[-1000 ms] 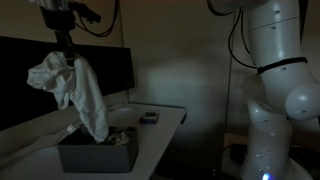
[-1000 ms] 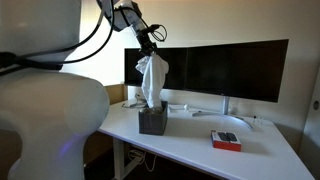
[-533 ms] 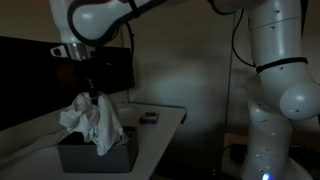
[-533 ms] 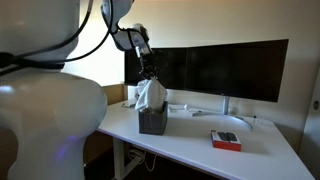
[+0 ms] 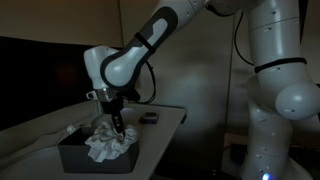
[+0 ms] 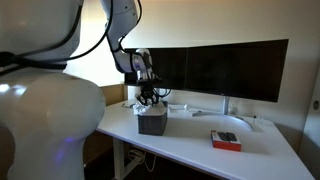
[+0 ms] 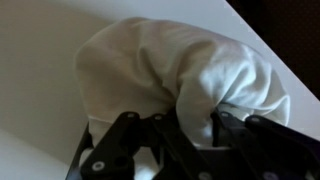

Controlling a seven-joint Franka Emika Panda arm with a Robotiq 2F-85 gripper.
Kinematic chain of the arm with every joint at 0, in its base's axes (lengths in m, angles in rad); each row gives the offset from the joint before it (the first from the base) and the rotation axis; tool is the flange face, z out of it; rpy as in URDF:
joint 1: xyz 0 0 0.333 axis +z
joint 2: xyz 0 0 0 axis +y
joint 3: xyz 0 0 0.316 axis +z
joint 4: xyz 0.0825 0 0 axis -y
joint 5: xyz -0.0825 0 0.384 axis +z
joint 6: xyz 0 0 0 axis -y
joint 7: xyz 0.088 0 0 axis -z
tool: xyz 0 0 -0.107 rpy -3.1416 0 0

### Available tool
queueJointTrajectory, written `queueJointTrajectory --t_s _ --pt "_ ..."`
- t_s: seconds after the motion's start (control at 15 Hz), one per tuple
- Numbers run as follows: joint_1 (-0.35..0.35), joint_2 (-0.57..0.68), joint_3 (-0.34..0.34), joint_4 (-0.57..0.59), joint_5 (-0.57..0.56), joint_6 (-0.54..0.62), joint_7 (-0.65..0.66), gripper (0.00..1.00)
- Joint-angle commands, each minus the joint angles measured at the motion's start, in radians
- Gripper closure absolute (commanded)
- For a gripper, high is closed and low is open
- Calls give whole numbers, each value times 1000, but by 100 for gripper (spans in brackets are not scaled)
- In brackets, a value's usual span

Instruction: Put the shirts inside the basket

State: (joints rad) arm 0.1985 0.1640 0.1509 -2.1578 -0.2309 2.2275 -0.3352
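An off-white shirt [image 5: 108,143] lies bunched in the dark grey basket [image 5: 95,157] at the near end of the desk. My gripper [image 5: 117,129] reaches down to just above the basket's rim and is shut on a fold of the shirt. Seen from the far side, the basket [image 6: 152,124] stands on the white desk with the gripper [image 6: 151,100] just above its rim and the shirt mostly hidden. In the wrist view the shirt [image 7: 180,72] bulges out between the black fingers [image 7: 118,150], with cloth pinched between them.
A small flat dark object with a pale top [image 5: 149,118] lies on the desk behind the basket; in an exterior view it shows as a red-sided box [image 6: 226,140]. Two dark monitors [image 6: 220,72] stand along the desk's back edge. The robot's white body [image 5: 275,90] stands beside the desk.
The arm has come down with the shirt, from hanging high above the basket to lowered to just above its rim. The cloth has gone from dangling long to bunched inside the basket.
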Motion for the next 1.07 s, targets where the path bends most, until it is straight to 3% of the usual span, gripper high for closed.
queueJointTrajectory --t_s 0.0,1.0 --pt "-14 16 14 -50 34 47 34 90" --pt "-23 123 33 -133 159 54 21 90"
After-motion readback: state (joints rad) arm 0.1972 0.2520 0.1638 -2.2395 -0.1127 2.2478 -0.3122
